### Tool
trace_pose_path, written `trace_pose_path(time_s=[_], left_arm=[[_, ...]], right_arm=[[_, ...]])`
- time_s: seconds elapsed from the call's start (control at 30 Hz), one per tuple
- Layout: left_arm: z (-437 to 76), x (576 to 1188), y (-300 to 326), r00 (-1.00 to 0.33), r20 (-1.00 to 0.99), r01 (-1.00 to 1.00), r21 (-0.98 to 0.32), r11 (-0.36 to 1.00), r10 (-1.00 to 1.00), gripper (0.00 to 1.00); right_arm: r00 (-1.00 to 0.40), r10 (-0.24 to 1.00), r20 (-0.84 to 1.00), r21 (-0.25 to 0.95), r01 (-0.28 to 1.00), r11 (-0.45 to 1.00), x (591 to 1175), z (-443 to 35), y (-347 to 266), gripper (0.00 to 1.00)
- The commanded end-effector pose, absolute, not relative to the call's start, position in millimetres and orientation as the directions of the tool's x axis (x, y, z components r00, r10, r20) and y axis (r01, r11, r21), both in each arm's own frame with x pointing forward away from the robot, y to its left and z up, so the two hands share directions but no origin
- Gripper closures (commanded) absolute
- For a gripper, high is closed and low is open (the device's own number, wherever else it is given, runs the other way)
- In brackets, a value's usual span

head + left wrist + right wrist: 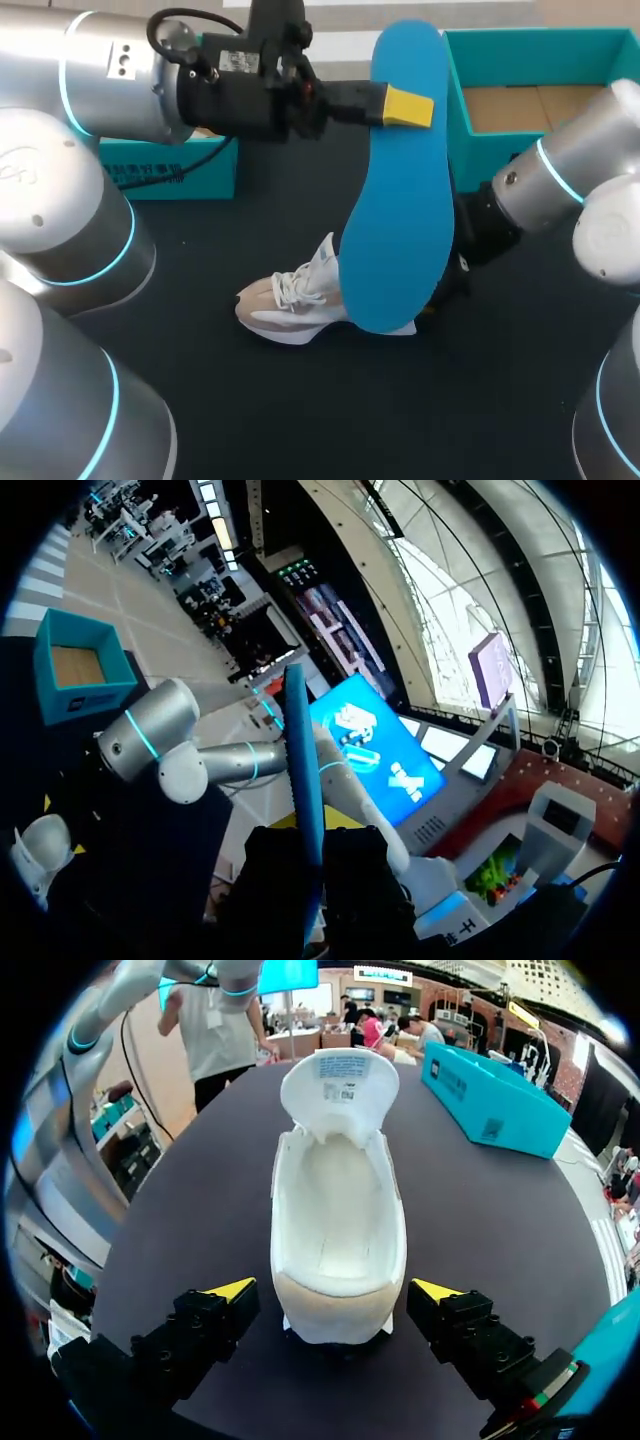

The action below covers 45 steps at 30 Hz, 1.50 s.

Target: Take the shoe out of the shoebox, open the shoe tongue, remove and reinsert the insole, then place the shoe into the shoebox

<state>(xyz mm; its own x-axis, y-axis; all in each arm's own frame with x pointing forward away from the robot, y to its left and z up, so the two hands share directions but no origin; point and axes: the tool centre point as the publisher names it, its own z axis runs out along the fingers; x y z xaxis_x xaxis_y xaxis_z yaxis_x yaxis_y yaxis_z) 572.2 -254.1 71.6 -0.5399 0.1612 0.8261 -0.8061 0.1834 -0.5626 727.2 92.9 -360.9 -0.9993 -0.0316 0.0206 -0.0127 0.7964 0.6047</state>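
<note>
My left gripper [408, 106] is shut on the upper part of a blue insole [398, 190], which hangs upright above the table. In the left wrist view the insole [303, 770] shows edge-on between the dark fingers. Below it a white shoe [290, 305] stands on the black table, toe towards the left. In the right wrist view the shoe [338, 1230] has its tongue [338, 1085] folded forward and its inside bare. My right gripper [338, 1300] stands open at the heel, one yellow tip on each side, not touching. The insole hides this gripper in the head view.
The teal shoebox [455, 110] stands open at the back right, brown inside, just behind my right arm [560, 180]. A second teal box stands at the back left under my left arm, and shows ahead of the shoe [495, 1100] in the right wrist view.
</note>
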Motion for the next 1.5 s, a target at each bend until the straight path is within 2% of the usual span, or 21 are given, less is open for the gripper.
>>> trace_pose_path(time_s=[0.03, 0.07, 0.47, 0.73, 0.93, 1.5], left_arm=[[70, 571, -255, -0.540, 0.827, -0.807, -0.562, 0.182, 0.160, 1.00], [70, 571, -255, -0.540, 0.827, -0.807, -0.562, 0.182, 0.160, 1.00], [70, 571, -255, -0.540, 0.827, -0.807, -0.562, 0.182, 0.160, 1.00], [70, 571, -255, -0.540, 0.827, -0.807, -0.562, 0.182, 0.160, 1.00], [70, 571, -255, -0.540, 0.827, -0.807, -0.562, 0.182, 0.160, 1.00], [70, 571, -255, -0.540, 0.827, -0.807, -0.562, 0.182, 0.160, 1.00]], right_arm=[[-0.999, -0.017, 0.045, 0.395, 0.002, 0.919, 727, -350, 97, 0.00], [-0.997, 0.019, 0.076, 0.365, 0.045, 0.930, 726, -349, 97, 0.00], [-0.997, 0.019, 0.076, 0.365, 0.045, 0.930, 726, -349, 97, 0.00], [-0.996, -0.075, -0.041, 0.156, -0.080, 0.985, 732, -337, 103, 0.00], [-0.995, -0.100, 0.003, 0.088, -0.100, 0.991, 739, -330, 97, 0.00], [-0.993, -0.112, -0.039, 0.055, -0.114, 0.992, 737, -324, 92, 0.00]])
